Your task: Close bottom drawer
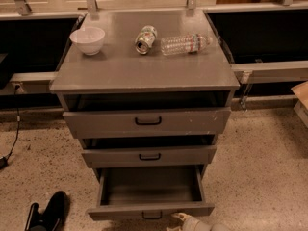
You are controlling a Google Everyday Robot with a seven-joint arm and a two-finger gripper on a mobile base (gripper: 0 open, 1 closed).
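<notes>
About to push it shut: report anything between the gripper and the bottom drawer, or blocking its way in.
Nothing visible. The gripper sits at the frame's bottom edge, right by the bottom drawer's front; the open drawer looks empty inside.

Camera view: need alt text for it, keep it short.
The bottom drawer of a grey three-drawer cabinet stands pulled well out, with the gripper at the frame's lower edge, just right of the drawer's handle. On the cabinet top are a white bowl, a can on its side and a plastic bottle lying down.
</notes>
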